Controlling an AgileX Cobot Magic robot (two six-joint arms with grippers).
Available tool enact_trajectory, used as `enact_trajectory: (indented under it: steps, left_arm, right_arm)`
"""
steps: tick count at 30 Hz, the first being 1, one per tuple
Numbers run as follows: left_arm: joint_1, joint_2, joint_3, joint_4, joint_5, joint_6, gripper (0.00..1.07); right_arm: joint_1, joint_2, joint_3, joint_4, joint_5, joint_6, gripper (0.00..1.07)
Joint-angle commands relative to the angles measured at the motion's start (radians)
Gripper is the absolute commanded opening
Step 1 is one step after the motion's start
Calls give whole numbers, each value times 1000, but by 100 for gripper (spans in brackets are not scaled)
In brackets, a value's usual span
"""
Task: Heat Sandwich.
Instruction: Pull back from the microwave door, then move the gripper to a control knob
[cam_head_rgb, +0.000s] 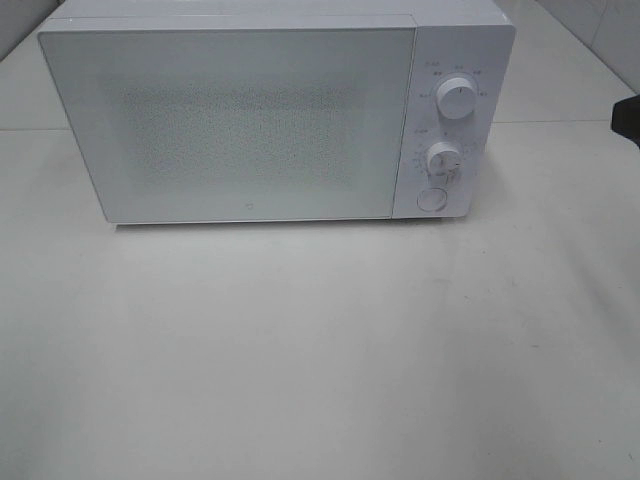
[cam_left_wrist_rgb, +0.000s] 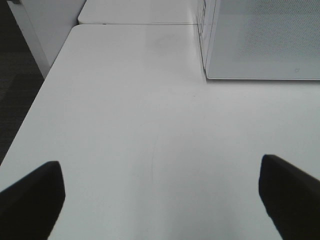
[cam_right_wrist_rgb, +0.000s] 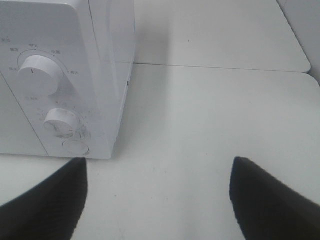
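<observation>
A closed white microwave (cam_head_rgb: 240, 120) stood at the back of the bare white worktop (cam_head_rgb: 320, 360), its frosted door (cam_head_rgb: 230, 125) flush with the cabinet. Both hands waited low over the surface. The left hand (cam_left_wrist_rgb: 160, 167) was spread wide and held nothing, facing the door's lower corner from well away. The right hand (cam_right_wrist_rgb: 159, 164) was also spread and empty, and sat near the control panel, to the right of the lower dial (cam_right_wrist_rgb: 61, 121) and the round button (cam_right_wrist_rgb: 76, 147).

The sandwich appeared in none of the three views. It was neither on the worktop nor between either hand's fingers. It may have lain behind the speckled door, but the glass gave nothing away, so its position relative to the hands could not be told.

With the door shut and the right hand nearest the controls, the step looked likely to be at the panel, either pressing the button or turning a dial. Doing it well would mean approaching square to the panel and narrowing the fingers evenly around the knob. Light pressure would keep the oven from sliding back.
</observation>
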Motion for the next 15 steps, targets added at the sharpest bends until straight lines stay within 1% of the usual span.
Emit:
enact_trajectory:
  steps: [1, 8, 9, 12, 15]
  left_arm:
    - [0, -26, 3, -4, -8, -1, 102]
    - [0, -26, 3, -4, -8, -1, 102]
    - [0, -26, 3, -4, -8, -1, 102]
    - [0, -26, 3, -4, -8, -1, 102]
    - [0, -26, 3, -4, -8, -1, 102]
  right_arm:
    - [-3, 51, -4, 0, -108, 4, 76]
    - [-3, 129, 8, 0, -243, -8, 76]
    - [-3, 147, 37, 1, -328, -8, 76]
    - [2, 159, 70, 9, -403, -8, 76]
    - [60, 193, 128, 81, -535, -80, 76]
